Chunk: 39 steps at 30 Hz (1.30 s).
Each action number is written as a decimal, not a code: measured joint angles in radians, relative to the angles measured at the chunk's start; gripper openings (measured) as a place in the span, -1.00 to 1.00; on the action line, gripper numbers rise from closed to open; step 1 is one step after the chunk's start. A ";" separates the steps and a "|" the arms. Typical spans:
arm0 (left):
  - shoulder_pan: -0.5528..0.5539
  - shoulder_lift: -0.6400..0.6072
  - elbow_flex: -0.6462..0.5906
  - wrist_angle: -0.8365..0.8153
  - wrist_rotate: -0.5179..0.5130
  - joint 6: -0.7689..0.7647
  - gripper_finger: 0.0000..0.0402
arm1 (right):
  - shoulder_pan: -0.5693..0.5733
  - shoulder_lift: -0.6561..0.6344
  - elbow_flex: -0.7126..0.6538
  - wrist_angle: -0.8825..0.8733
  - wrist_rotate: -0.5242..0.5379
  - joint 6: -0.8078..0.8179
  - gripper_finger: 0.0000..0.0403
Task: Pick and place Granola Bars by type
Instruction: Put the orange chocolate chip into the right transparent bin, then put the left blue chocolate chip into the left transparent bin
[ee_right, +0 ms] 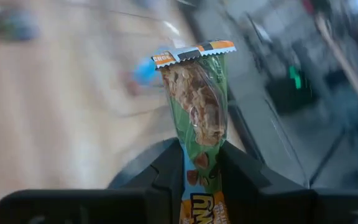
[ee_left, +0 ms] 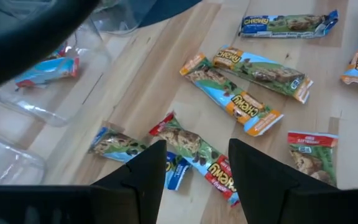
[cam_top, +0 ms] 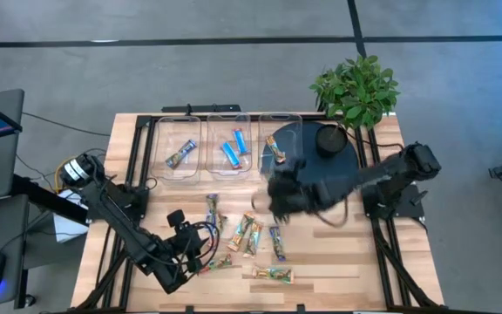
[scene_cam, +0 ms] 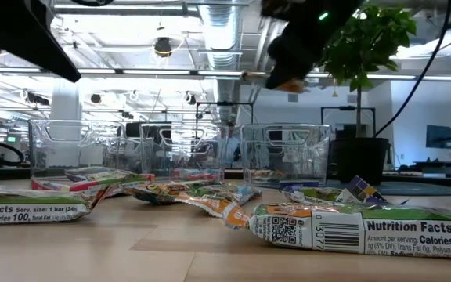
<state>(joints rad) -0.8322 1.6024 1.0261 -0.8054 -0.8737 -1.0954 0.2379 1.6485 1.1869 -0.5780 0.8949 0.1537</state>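
A green bar (ee_right: 199, 118) sat clamped in the right gripper (ee_right: 199, 167), lifted near the table centre. Four bars lay in the bins (cam_top: 225, 139) at twelve; roughly nine bars (cam_top: 249, 235) waited loose at six, beneath the left gripper (ee_left: 194, 171), fingers apart.

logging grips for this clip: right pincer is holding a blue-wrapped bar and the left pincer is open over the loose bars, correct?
Not quite. The bar clamped in the right pincer has a green wrapper with an orange end, not blue, as the right wrist view shows. The left pincer is indeed open over the loose bars.
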 joint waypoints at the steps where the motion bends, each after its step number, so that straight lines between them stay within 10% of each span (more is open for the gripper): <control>1: 0.000 0.000 -0.005 0.006 0.001 0.000 -0.16 | -0.036 0.000 0.004 0.002 -0.001 0.024 -0.62; 15: 0.000 0.001 -0.055 0.095 -0.003 0.022 -0.16 | -0.450 0.009 0.013 0.010 -0.339 0.266 -0.62; 30: 0.035 0.001 -0.055 0.094 0.026 0.061 -0.16 | -0.469 0.009 0.013 0.017 -0.376 0.204 -0.58; 39: 0.099 0.002 -0.055 0.090 0.109 0.066 -0.16 | -0.462 0.009 0.013 0.017 -0.376 0.204 -0.09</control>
<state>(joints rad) -0.7331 1.6041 0.9707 -0.7150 -0.7648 -1.0298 -0.2245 1.6577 1.1998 -0.5610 0.5190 0.3580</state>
